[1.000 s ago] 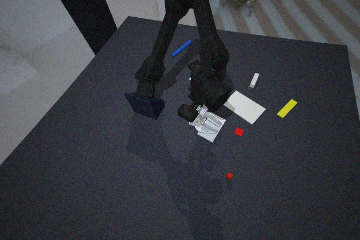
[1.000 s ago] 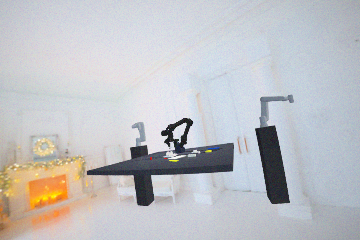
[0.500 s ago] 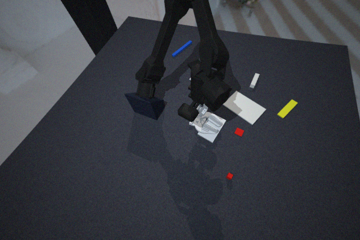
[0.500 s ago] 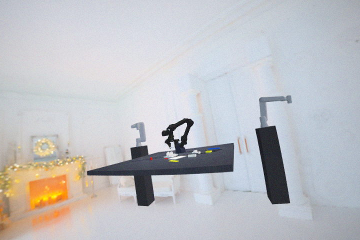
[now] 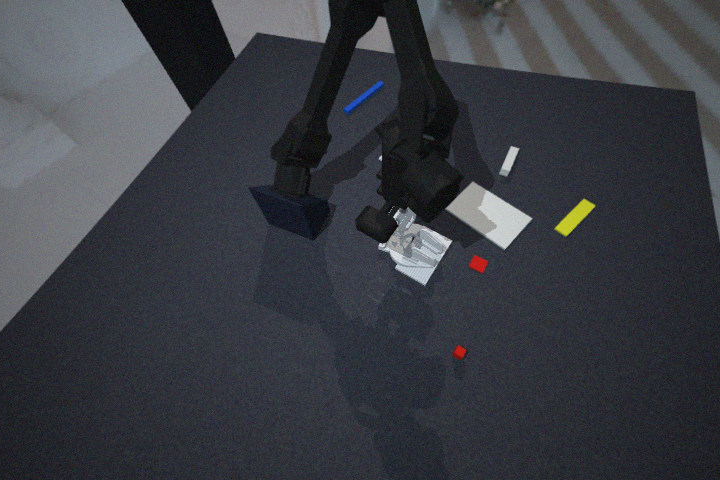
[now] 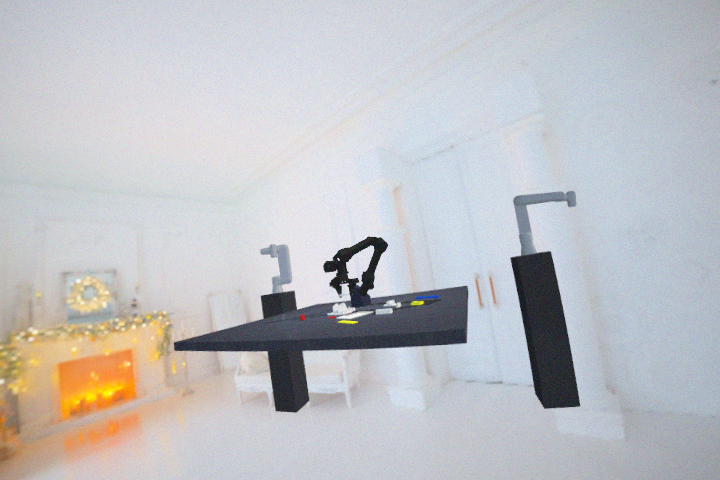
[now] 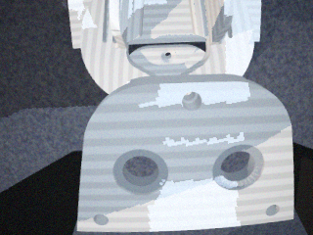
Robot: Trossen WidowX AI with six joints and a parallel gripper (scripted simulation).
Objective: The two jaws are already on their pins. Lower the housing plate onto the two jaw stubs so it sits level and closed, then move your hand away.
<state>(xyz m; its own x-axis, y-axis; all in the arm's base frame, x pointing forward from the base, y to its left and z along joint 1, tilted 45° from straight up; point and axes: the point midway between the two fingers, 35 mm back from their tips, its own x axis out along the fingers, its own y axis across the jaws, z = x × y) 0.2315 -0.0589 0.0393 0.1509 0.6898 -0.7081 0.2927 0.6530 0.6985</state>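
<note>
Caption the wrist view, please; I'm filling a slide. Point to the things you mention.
Gripper [image 7: 183,157] clasping a pale plate [image 7: 188,122] with two large round holes, a second pale part [image 7: 90,64] beyond it.

You can read no text, label, brand, number or sign here, though the exterior view is perhaps too small to tell.
</note>
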